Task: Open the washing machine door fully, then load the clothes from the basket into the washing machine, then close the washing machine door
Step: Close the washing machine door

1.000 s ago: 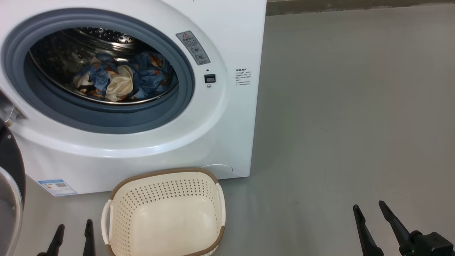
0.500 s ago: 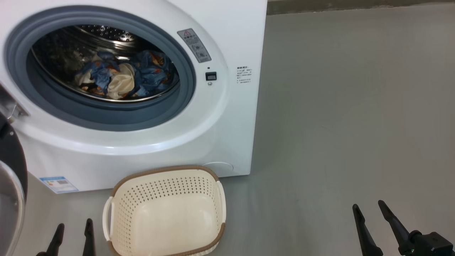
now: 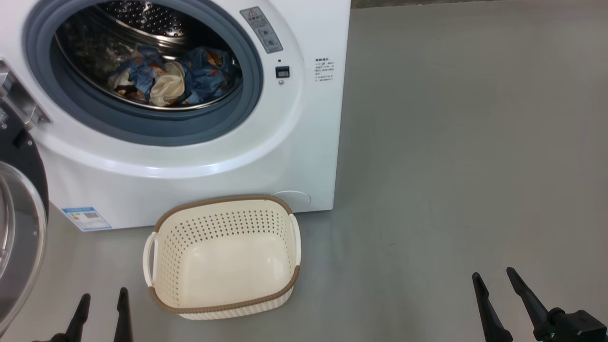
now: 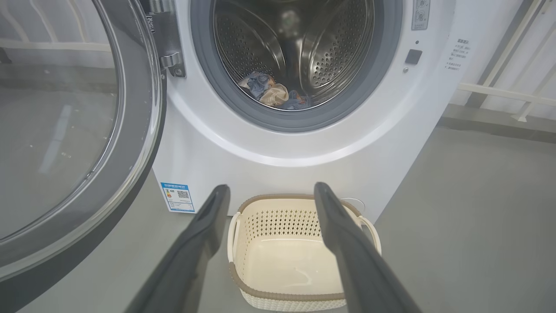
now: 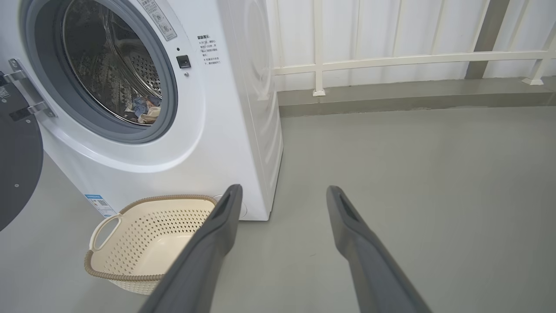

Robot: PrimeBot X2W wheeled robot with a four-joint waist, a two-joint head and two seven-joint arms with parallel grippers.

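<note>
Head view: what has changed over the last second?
The whole picture slid upward: the camera moved, not the things. Nothing was taken hold of or let go. Unchanged: clothes inside the washing machine, basket empty before it, door open, left gripper and right gripper open and empty.
</note>
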